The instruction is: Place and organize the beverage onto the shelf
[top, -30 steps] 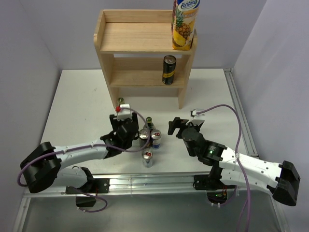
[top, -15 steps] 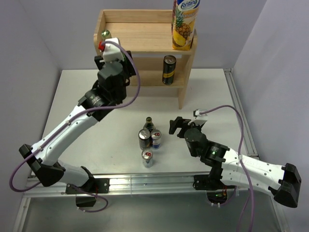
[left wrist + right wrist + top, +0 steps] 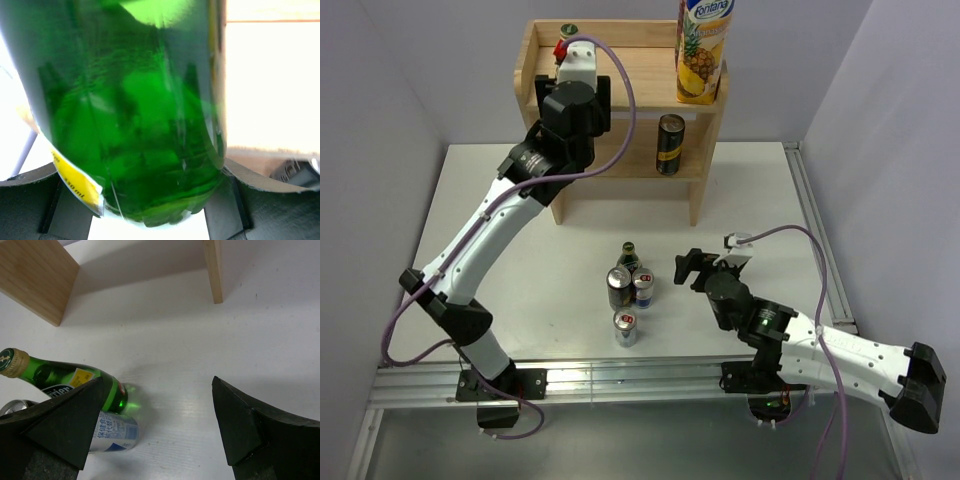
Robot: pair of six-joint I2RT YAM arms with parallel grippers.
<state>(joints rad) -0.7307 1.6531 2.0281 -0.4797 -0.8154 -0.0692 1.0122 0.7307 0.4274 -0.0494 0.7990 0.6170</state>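
Over the left half of the table (image 3: 760, 190), the left arm stretches from the near edge to the shelf (image 3: 620, 75), which stands at the middle of the far edge. The left gripper (image 3: 567, 45) sits above the left end of the top board, its fingers closed around a green glass bottle (image 3: 135, 125). That bottle fills the left wrist view, with a yellow label low on its side and pale wood showing behind it on the right. From above only its cap appears, just beyond the gripper; whether its base touches the board cannot be told. At the right end of the top board a pineapple juice carton (image 3: 703, 50) stands upright against the rim. Below it, a dark can (image 3: 670, 143) stands at the right end of the lower tier. Toward the middle of the near edge, a second green bottle (image 3: 628, 255) stands upright beside a dark can with a silver top (image 3: 619, 288) and a blue-and-white can (image 3: 643, 287), the three packed close together. A third can (image 3: 626, 328) stands apart from them, nearer the near edge. Just right of this group, the right gripper (image 3: 686, 266) hangs low over the bare tabletop, its jaws spread wide and holding nothing. Its wrist view shows the bottle and the blue-and-white can past its left finger.
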